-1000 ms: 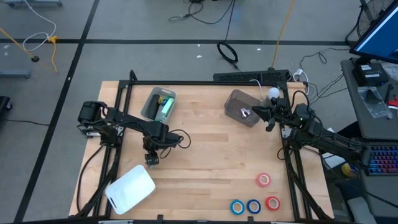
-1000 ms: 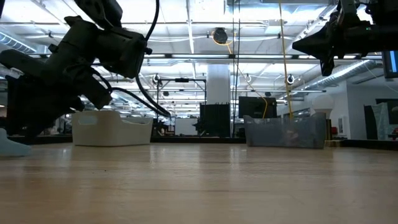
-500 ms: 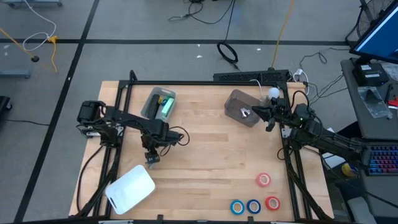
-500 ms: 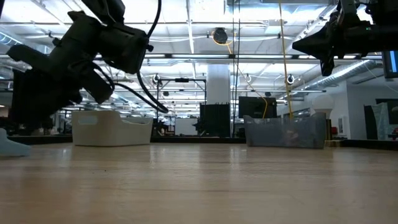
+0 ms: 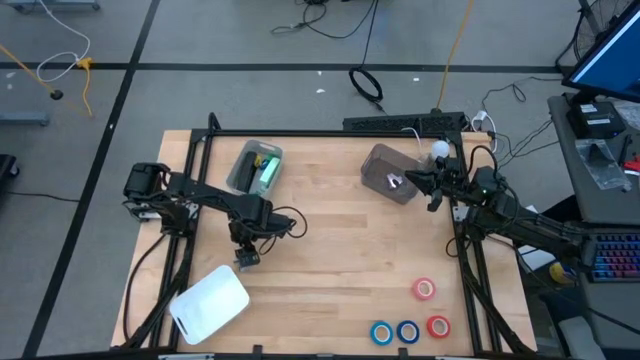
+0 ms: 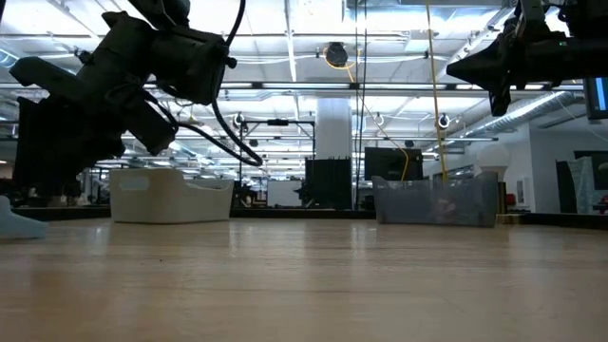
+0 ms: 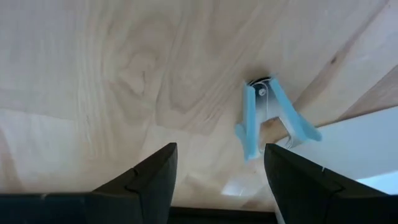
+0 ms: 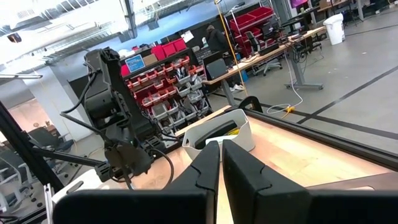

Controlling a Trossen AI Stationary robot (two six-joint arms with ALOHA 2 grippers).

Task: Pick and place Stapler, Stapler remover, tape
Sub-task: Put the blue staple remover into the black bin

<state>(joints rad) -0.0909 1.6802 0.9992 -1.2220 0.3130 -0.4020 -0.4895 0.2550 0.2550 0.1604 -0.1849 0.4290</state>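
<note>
The blue stapler remover (image 7: 268,117) lies flat on the wood, its jaws spread, right beside the white lid's edge (image 7: 367,146). My left gripper (image 7: 219,149) hangs open above the table just short of it, near the table's left middle (image 5: 244,257). A green stapler (image 5: 266,172) lies inside the grey bin (image 5: 243,170). Two red tape rolls (image 5: 425,289) (image 5: 438,325) and two blue tape rolls (image 5: 381,332) (image 5: 407,331) lie flat by the near right corner. My right gripper (image 8: 221,158) (image 5: 415,181) is shut, held high beside the second grey bin (image 5: 383,165).
The white lid (image 5: 210,302) lies at the near left corner. Black frame rails (image 5: 470,270) run along both table sides and the far edge. Bare wood (image 5: 340,250) stretches across the middle. A person shows far off in the room (image 8: 217,38).
My left arm's wrist has risen a little and tipped over the stapler remover; its fingers have stayed open. My right arm has kept still.
</note>
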